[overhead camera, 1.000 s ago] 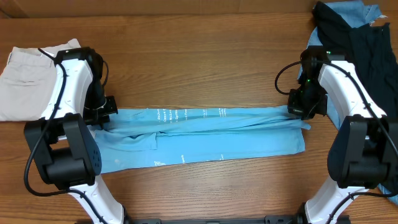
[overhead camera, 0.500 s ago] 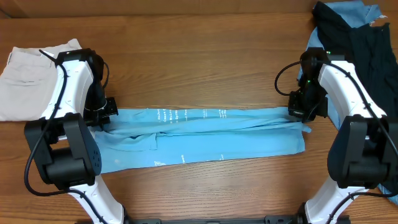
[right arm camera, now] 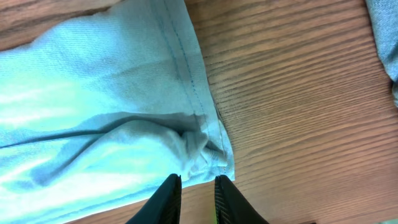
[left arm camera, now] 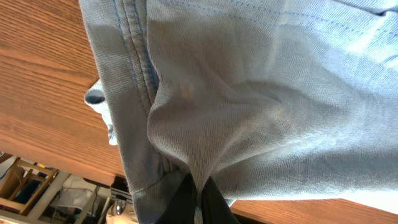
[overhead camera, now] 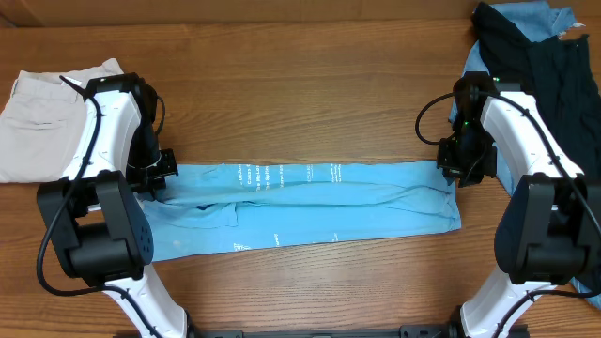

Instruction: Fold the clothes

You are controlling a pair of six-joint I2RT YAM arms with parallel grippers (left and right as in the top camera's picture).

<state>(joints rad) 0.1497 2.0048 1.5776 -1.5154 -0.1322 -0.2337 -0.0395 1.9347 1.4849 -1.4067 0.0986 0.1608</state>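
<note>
The clothes, a light sky-blue T-shirt with white lettering, lie folded into a long strip across the table's middle. My left gripper sits at the strip's left end. In the left wrist view its dark fingers pinch a gathered fold of the blue cloth, shut on it. My right gripper is at the strip's right end. Its jaws stand slightly apart with bare wood between them, and the shirt's crumpled hem corner lies just ahead of the tips, not held.
Beige trousers lie folded at the far left. A heap of black and denim-blue garments fills the back right corner, close behind the right arm. A bit of blue cloth shows at the right wrist view's edge.
The right gripper has opened and let go of the shirt's right end, which has dropped flat on the table. The left gripper keeps its hold and has barely moved.
</note>
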